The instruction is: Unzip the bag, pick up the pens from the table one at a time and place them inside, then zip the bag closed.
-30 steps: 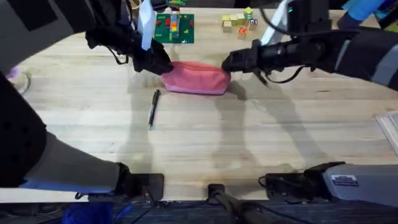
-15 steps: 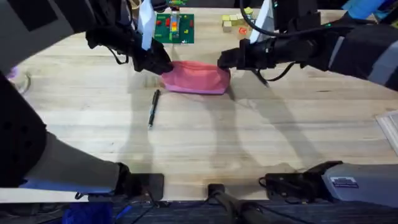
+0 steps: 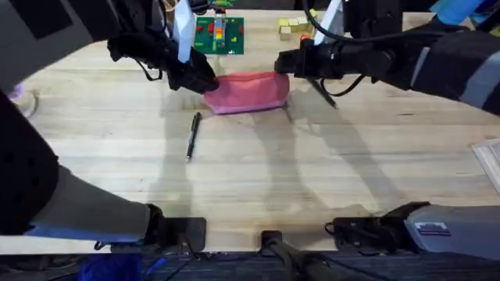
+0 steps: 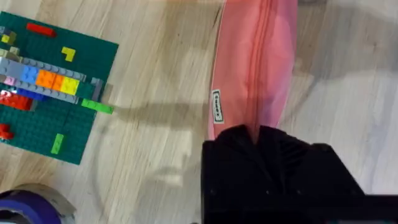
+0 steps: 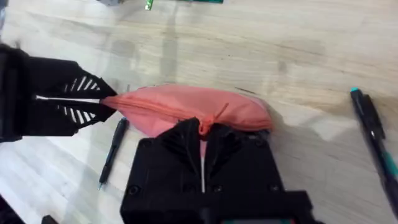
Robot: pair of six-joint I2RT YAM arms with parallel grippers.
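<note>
The pink bag (image 3: 247, 93) lies on the table (image 3: 258, 172) at the far middle, its zipper (image 4: 260, 56) running closed along its length. My left gripper (image 3: 205, 83) is shut on the bag's left end, its fingers (image 4: 273, 155) pinching the fabric. At the bag's right end my right gripper (image 3: 283, 64) is shut on the zipper pull (image 5: 206, 126), and that end is raised a little. One dark pen (image 3: 193, 135) rests in front of the bag's left end. The other pen (image 3: 323, 92), teal-tipped (image 5: 373, 134), lies right of the bag under the right arm.
A green baseplate (image 3: 219, 36) with bricks and several small wooden blocks (image 3: 299, 27) stand behind the bag at the far edge. A purple roll (image 4: 25, 205) sits near the baseplate. A clear object (image 3: 25, 101) is at the far left. The near table is bare wood.
My right gripper has moved toward the far edge and stayed shut at the bag's right end, lifting that end slightly. The left gripper and the pens have stayed put.
</note>
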